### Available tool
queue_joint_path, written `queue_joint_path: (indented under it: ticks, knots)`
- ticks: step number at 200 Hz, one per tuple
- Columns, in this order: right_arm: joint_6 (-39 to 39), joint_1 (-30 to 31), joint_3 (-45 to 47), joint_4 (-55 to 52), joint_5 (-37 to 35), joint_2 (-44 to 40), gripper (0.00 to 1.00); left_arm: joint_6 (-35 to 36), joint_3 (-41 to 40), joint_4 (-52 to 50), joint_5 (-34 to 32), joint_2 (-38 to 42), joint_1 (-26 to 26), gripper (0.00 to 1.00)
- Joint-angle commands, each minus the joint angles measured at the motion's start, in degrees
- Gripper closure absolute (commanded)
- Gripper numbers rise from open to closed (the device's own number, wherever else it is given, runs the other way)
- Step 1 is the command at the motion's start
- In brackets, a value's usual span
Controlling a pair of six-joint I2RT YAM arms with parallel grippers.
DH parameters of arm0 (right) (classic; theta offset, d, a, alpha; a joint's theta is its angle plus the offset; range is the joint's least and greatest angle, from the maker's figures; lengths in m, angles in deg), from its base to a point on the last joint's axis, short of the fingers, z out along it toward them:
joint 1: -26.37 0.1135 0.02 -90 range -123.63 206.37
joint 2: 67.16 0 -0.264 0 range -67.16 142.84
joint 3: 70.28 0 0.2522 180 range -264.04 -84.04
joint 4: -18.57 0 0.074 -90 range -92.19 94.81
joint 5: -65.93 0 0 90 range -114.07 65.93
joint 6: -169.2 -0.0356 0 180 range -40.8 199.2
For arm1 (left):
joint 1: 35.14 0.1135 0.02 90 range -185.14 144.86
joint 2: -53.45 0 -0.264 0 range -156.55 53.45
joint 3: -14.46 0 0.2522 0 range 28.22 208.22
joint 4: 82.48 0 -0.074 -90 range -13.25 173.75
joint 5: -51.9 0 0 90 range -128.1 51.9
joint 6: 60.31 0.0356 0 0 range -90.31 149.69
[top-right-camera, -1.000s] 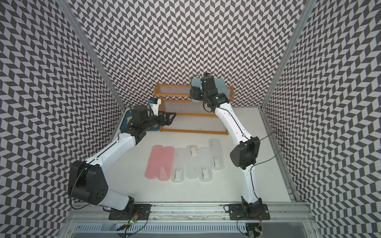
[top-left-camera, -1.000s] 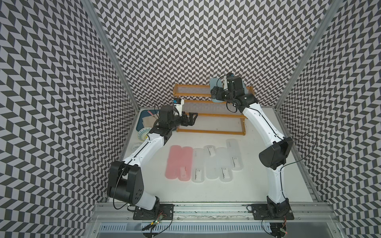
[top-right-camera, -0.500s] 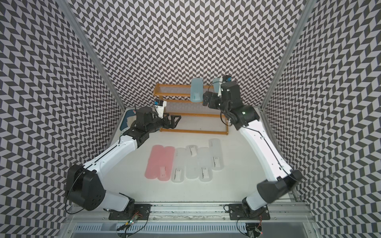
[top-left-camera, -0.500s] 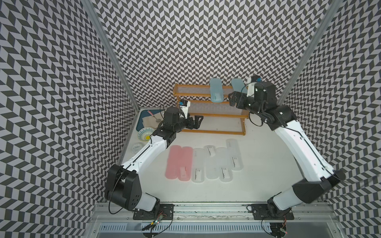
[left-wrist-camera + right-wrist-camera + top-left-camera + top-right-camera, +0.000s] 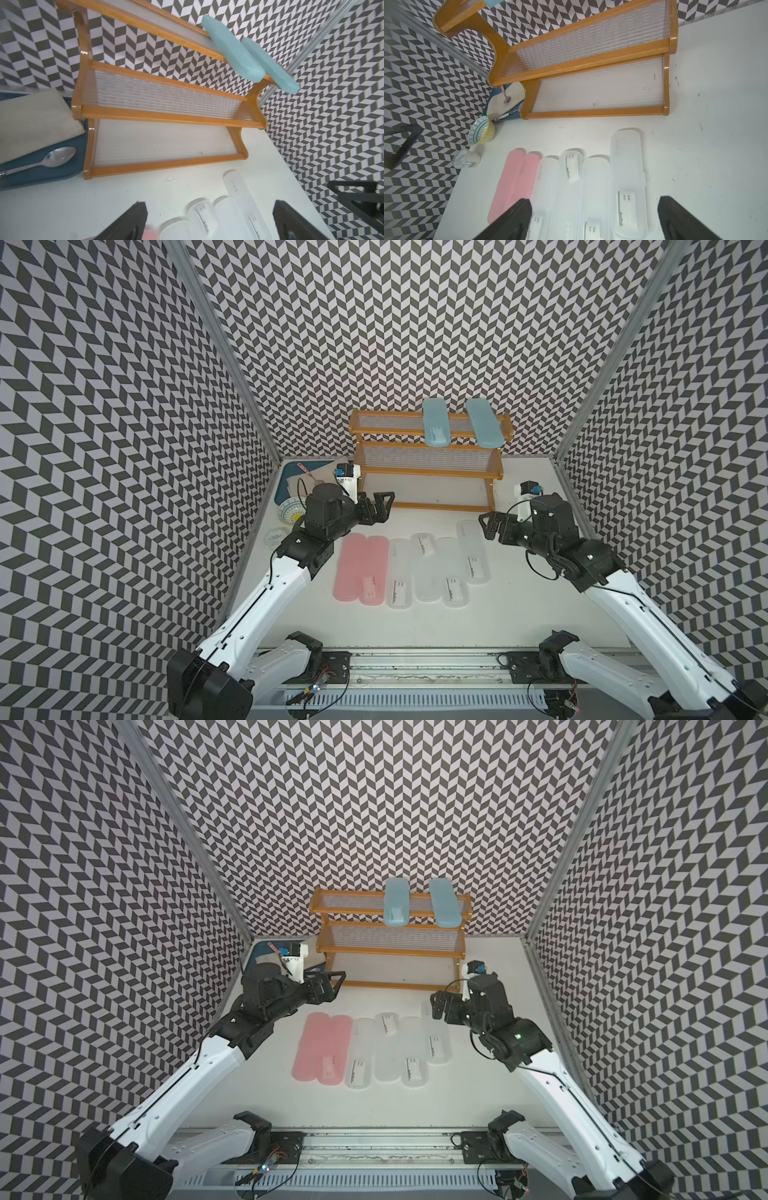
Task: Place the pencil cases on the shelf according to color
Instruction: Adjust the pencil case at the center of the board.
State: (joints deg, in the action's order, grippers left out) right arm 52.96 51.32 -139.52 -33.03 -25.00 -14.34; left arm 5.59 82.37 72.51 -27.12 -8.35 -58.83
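The shelf (image 5: 432, 506) stands at the back, and two light blue pencil cases (image 5: 435, 427) (image 5: 484, 427) lie across its top tier. Its middle and bottom tiers (image 5: 166, 141) hold nothing. On the table in front, two pink cases (image 5: 361, 568) lie side by side, with several frosted white cases (image 5: 451, 572) to their right. My left gripper (image 5: 380, 510) hovers open and empty between the shelf front and the pink cases. My right gripper (image 5: 492, 526) hangs open and empty over the far end of the rightmost white case (image 5: 627, 166).
A dark blue tray (image 5: 286, 485) holding a cloth and a spoon (image 5: 52, 158) sits left of the shelf. A patterned bowl (image 5: 290, 510) and a small clear jar (image 5: 274, 538) stand near the left wall. Patterned walls close in three sides.
My right gripper has let go of the second blue case on the top tier, opened wide and drawn back down over the white cases. The left gripper has shifted a little.
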Motion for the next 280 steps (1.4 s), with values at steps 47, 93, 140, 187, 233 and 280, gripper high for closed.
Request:
queue_joint_path:
  ticks: [47,93,140,187,233,280]
  knots:
    - [0.1,0.0,9.8,2.4,1.5,-6.8,0.01,0.0,-1.6,-1.7,-2.8,1.4,-3.9,0.0]
    - [-1.7,0.0,12.0,3.6,-0.6,-5.1,0.0,3.5,-1.9,0.5,-4.6,0.6,-3.8,0.0]
    - [-2.2,0.0,13.6,5.8,1.5,0.5,0.0,7.8,-1.0,5.5,-2.9,-3.5,-0.6,0.0]
    - [-3.7,0.0,15.8,5.6,3.2,7.9,0.0,11.4,2.2,6.5,2.1,-9.8,3.6,0.01]
    - [-6.1,0.1,20.2,9.8,2.4,9.6,0.0,12.7,1.7,5.6,1.1,-9.5,5.1,0.0]
    - [-6.1,1.2,22.4,13.6,2.3,14.3,0.0,10.9,2.7,3.1,0.8,-9.5,9.0,0.0]
